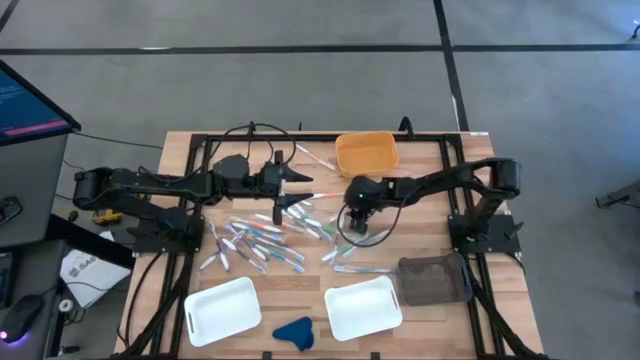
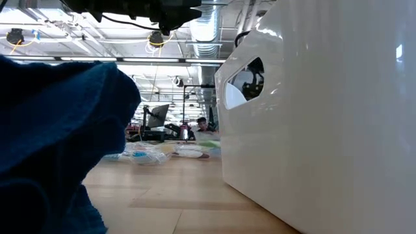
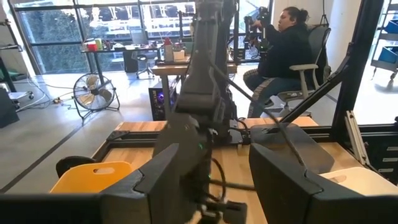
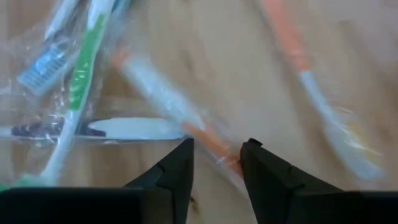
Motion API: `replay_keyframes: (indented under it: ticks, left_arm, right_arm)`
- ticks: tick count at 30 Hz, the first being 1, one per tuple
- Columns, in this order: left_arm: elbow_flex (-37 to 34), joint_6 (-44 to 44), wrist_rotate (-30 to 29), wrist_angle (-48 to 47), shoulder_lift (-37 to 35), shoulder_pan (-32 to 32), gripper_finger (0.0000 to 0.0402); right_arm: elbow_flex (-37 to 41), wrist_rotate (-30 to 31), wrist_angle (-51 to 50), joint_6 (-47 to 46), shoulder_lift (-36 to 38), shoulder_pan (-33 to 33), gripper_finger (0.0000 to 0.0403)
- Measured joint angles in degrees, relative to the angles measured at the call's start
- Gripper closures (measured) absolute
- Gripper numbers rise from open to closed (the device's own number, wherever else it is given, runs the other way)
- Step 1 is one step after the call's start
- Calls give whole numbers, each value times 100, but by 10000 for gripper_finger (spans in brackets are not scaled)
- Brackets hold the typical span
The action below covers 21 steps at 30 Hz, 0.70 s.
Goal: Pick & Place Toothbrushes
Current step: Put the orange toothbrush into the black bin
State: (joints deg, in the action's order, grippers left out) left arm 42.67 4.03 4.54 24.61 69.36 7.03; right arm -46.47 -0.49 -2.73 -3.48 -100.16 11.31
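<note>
The toothbrushes (image 1: 265,235) lie in a messy pile in the middle of the wooden table (image 1: 430,160), between the 2 arms, with a few more strays near the orange bin (image 1: 367,153). Many are in clear crinkly wrap. The right gripper (image 4: 216,155) is low over the pile, and its jaws are partly open with an orange and white toothbrush (image 4: 186,102) running between them, not squeezed yet as far as I can see. The left gripper (image 1: 300,180) hangs above the far edge of the pile with its jaws partly open and nothing in them. I think these brushes are very light, thin and stiff, and the wrap looks slippery. The best place to grab looks like the middle of the handle, so it will not tip or slide out. 2 white trays (image 1: 222,310) wait at the near side.
</note>
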Motion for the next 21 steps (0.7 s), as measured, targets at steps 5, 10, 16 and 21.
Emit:
replay_keyframes:
  ticks: [5, 10, 16, 21]
  left_arm:
    - [0, 1, 2, -9, 0, -4, 215]
    - [-2, 3, 2, -7, 0, -2, 215]
    - [0, 3, 2, -6, 0, -2, 215]
    - [0, 0, 2, -5, 0, -2, 215]
  right_arm:
    - [-281, -9, -338, 110, -346, -37, 263]
    - [-422, -4, -632, 106, -377, -37, 259]
    - [-417, -13, -760, 105, -267, -37, 282]
    - [-414, 14, -827, 104, -245, -37, 315]
